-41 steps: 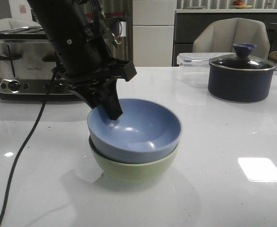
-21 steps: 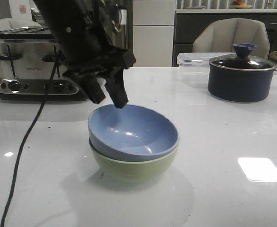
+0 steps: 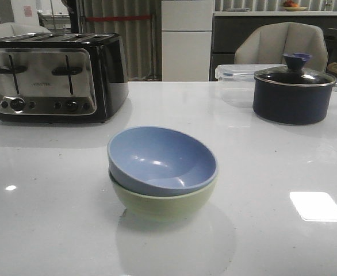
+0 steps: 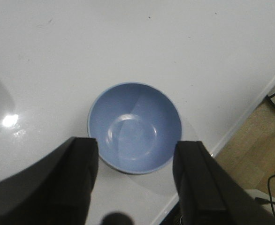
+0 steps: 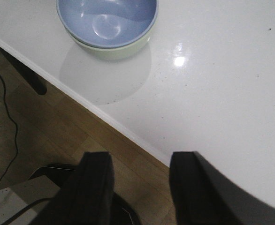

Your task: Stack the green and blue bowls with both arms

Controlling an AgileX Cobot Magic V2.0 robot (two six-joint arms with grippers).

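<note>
The slate blue bowl (image 3: pixel 161 159) sits nested, slightly tilted, inside the pale green bowl (image 3: pixel 163 201) on the white table, near its front middle. Neither arm appears in the front view. From high above, my left gripper (image 4: pixel 136 150) hangs open with the blue bowl (image 4: pixel 134 126) far below between its fingers and nothing held. The right gripper (image 5: pixel 141 161) is open and empty, out past the table's edge over the wooden floor. Both the blue bowl (image 5: pixel 107 18) and the green bowl (image 5: pixel 116 49) lie well ahead of it.
A chrome and black toaster (image 3: pixel 50 77) stands at the back left. A dark lidded pot (image 3: pixel 294 92) and a clear plastic box (image 3: pixel 233 83) are at the back right. The table edge (image 5: pixel 104 115) runs close to the bowls, with wooden floor (image 5: pixel 57 126) beyond it.
The left arm, which hung just over the blue bowl's rim half a second ago, has lifted up and out of the front view. The stacked bowls stay put.
</note>
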